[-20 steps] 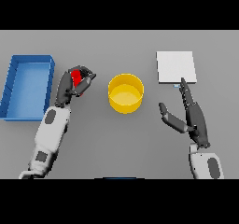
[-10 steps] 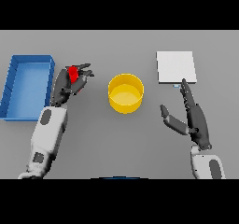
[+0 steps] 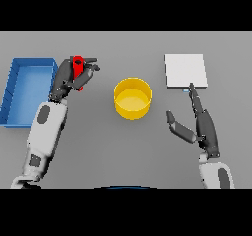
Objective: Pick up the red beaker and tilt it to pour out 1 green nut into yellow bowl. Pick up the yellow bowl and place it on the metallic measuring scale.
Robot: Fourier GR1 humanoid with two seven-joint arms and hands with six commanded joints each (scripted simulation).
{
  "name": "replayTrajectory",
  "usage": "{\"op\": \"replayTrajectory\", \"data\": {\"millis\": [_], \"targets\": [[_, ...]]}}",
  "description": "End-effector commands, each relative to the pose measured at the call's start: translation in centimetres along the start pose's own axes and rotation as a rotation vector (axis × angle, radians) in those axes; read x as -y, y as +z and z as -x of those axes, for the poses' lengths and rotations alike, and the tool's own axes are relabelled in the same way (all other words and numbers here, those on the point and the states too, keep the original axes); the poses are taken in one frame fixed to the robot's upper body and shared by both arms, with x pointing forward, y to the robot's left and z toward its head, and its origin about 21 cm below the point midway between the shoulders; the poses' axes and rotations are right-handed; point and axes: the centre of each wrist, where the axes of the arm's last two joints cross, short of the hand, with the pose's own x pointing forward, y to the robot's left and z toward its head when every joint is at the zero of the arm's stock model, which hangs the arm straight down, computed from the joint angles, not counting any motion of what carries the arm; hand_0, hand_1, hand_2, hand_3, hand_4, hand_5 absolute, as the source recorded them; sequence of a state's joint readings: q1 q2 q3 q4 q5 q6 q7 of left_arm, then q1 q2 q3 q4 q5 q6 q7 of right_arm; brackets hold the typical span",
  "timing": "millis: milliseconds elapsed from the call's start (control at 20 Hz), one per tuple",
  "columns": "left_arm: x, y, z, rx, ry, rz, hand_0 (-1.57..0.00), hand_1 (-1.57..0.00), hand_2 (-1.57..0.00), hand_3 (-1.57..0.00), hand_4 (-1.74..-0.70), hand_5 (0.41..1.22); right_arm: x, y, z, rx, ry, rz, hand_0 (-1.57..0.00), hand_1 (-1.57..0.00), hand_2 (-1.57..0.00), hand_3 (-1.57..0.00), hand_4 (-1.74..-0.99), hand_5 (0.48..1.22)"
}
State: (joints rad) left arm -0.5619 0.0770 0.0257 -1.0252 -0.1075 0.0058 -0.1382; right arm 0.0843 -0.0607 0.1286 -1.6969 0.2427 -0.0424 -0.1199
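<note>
In the upper left of the frame the left robot hand (image 3: 74, 77) has its dark fingers and thumb curled round the red beaker (image 3: 78, 72), a small, smooth, glossy red cylinder. The beaker is lifted off the tabletop (image 3: 98, 146) and tipped, its length running roughly top to bottom in the picture; its inside cannot be seen. The white and grey forearm runs down from that hand toward the lower left.

Just left of the hand lies a blue tray (image 3: 10, 90), rectangular, with low upright walls and a flat floor in a matte, plastic-looking finish.

The yellow bowl (image 3: 133, 98) stands near the centre of the frame, to the right of the beaker and apart from it. It is round with straight walls and a thin rim, and its interior is a lighter, evenly lit yellow; whether anything lies in it cannot be told.

In the upper right sits the metallic measuring scale (image 3: 185, 71), a flat, pale grey square plate with a plain, smooth top.

The right robot hand (image 3: 199, 127) shows at the lower right with its fingers straight and its thumb spread to the left, holding nothing. Its longest fingertip reaches to the scale's lower edge. The tabletop is a uniform matte grey.
</note>
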Motion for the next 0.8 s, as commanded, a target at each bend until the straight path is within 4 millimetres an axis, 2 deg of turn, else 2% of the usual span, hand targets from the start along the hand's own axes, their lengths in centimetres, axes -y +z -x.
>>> {"op": "replayTrajectory", "data": {"millis": [0, 250, 450, 500, 750], "targets": [[-0.1, -0.2, -0.2, -0.001, -0.019, 0.007, -1.56, -1.56, -1.56, -1.55, -1.72, 1.138, -0.3, -0.1, 0.0, 0.005, -0.006, 0.000, 0.00, 0.00, 0.00, 0.00, -1.219, 0.661], [-0.8, -1.4, -2.2, 0.021, -0.262, 0.092, -1.56, -1.57, -1.57, -1.56, -1.73, 1.124, 0.7, -0.3, 0.1, -0.021, 0.008, 0.011, 0.00, 0.00, 0.00, 0.00, -1.199, 0.658], [0.6, -2.3, -4.1, 0.007, -0.524, 0.206, -1.57, -1.57, -1.57, -1.57, -1.74, 1.127, 0.4, -0.1, -0.1, -0.017, 0.010, -0.011, 0.00, 0.00, 0.00, 0.00, -1.183, 0.663], [1.1, -2.9, -5.3, 0.007, -0.589, 0.231, -1.57, -1.57, -1.57, -1.57, -1.74, 1.129, 0.3, -0.4, -0.1, -0.027, 0.004, -0.015, 0.00, 0.00, 0.00, 0.00, -1.178, 0.663], [3.1, -3.8, -7.0, 0.043, -0.939, 0.352, -1.57, -1.57, -1.57, -1.57, -1.74, 1.174, 0.6, 0.1, -0.2, -0.016, -0.011, -0.008, 0.00, 0.00, 0.00, 0.00, -1.183, 0.671]]}}
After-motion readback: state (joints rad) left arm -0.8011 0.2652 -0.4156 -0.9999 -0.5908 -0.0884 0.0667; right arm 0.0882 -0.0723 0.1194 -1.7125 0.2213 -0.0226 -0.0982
